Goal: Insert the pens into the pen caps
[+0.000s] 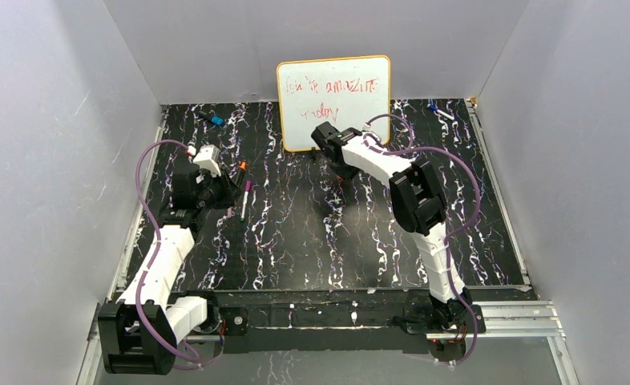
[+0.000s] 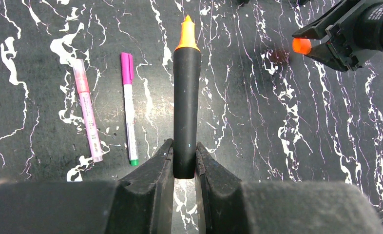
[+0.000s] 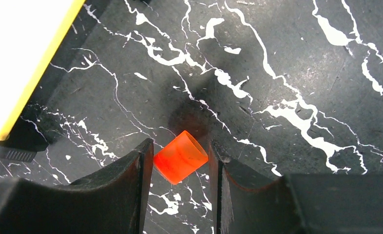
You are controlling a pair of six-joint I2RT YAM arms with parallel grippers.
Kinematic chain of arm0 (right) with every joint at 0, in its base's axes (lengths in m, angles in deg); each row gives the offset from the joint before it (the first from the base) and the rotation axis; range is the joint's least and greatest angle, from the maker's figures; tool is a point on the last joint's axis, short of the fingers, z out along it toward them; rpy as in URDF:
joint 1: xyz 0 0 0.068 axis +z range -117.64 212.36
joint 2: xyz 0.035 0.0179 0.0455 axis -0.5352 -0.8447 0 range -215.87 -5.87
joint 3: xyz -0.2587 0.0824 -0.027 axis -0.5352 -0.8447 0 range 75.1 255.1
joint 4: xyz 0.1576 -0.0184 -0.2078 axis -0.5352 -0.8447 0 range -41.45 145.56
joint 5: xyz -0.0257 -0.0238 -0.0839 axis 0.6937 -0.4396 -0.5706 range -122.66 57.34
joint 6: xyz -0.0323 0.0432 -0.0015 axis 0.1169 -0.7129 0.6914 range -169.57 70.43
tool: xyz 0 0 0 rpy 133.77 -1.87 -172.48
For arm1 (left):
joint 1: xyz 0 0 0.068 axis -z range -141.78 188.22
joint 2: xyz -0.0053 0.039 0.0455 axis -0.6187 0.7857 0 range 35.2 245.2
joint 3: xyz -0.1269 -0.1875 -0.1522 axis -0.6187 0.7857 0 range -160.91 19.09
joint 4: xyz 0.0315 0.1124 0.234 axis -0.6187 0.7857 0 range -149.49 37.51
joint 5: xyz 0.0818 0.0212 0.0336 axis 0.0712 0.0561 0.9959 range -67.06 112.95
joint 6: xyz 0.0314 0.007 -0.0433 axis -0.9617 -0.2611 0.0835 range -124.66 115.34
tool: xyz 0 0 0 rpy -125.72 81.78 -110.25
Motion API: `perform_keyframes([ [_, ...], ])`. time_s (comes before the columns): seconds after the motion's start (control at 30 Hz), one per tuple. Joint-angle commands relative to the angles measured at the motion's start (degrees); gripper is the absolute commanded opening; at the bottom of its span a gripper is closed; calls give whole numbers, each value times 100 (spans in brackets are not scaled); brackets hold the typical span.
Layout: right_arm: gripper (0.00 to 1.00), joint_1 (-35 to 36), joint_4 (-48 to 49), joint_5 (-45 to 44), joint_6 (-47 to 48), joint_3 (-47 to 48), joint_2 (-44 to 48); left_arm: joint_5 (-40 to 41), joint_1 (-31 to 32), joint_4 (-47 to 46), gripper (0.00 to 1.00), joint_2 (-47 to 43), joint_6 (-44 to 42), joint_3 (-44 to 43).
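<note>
Left wrist view: left gripper [image 2: 183, 160] clamps the butt of the thick black plastic marker with orange tip [image 2: 186, 97]. Well to the right of its tip, right gripper [image 3: 181, 151] pinches the small translucent orange cap [image 2: 301, 46]. Mating seems the step in hand; next, align the cap's mouth with the tip.

Bare black white-veined tabletop [image 2: 258, 146] lies ahead of the jaws of the left gripper [image 2: 183, 146], with a slim pink pen [image 2: 87, 114] and magenta-capped white pen [image 2: 129, 109] leftward, the right gripper [image 2: 310, 46] ahead-right.
</note>
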Motion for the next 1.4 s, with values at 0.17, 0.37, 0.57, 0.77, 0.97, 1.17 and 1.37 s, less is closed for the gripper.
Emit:
perform_keyframes([
  [0.17, 35, -57, -93, 134, -668, -337, -17, -461, 33, -150, 0, -139, -7, -116],
  [0.37, 55, -63, -24, 344, -605, -357, -29, -670, 33, -260, 0, -113, 19, -89],
  [0.57, 94, -66, -56, 287, -535, -380, 171, -714, 34, -282, 0, -89, 24, -79],
  [0.77, 99, -75, 625, -209, 696, -797, 947, -721, 33, -286, 0, -84, 11, -83],
  [0.97, 99, -236, 5477, 2092, 6785, -3369, 2851, -766, 33, -299, 0, -93, 2, -82],
  [1.17, 99, -688, 3152, 5152, 10600, -2176, 2328, -888, 34, -381, 0, -52, 36, -62],
  [1.37, 65, -1064, 1963, 5206, 11379, -894, 1323, -925, 34, -418, 0, -26, 55, -60],
])
